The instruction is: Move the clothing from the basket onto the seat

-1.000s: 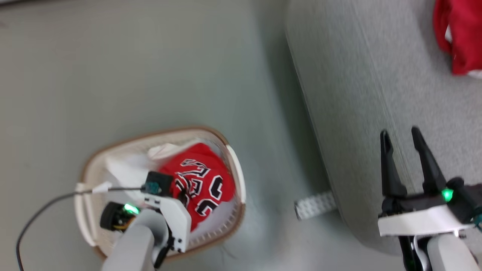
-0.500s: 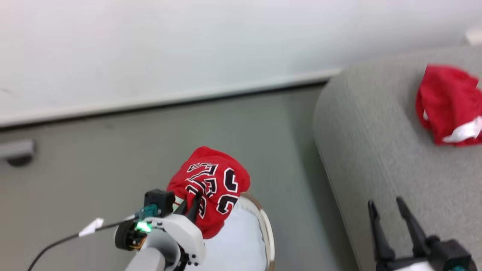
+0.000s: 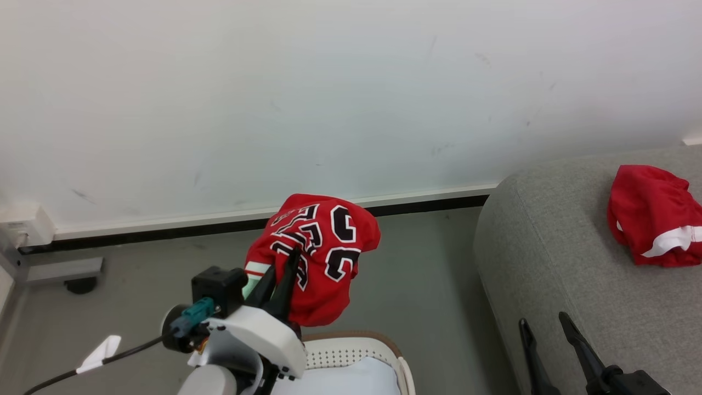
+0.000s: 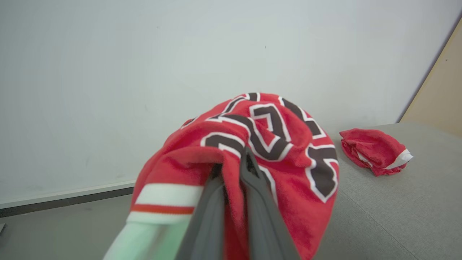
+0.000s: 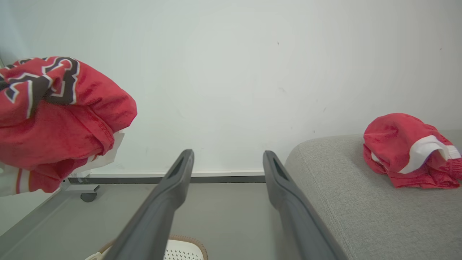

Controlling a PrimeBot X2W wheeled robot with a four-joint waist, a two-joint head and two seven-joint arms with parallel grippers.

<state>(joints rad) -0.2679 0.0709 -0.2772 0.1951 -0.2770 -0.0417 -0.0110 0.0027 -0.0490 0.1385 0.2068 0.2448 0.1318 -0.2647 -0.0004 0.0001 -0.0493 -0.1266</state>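
Head view: the seat (image 3: 548,263) already bears one red garment (image 3: 650,216). The basket (image 3: 356,336) shows a pale pad (image 3: 340,381); whether more clothing remains is unclear. The left claw (image 3: 285,263) pinches a jersey (image 3: 323,258) aloft, well apart from the seat. The right claw (image 3: 543,321) is spread and empty. The jersey's black, white-edged lettering is too crumpled to read.

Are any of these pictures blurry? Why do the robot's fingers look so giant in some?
Head view: clear, soft even light, no glare on the red shirt pinched in the left gripper. Left wrist view: the fingers sit right by the lens, so they look huge and fuzzy; the shirt's lettering is sharp. Right wrist view: the open right gripper looms big too; the sofa looks crisp.
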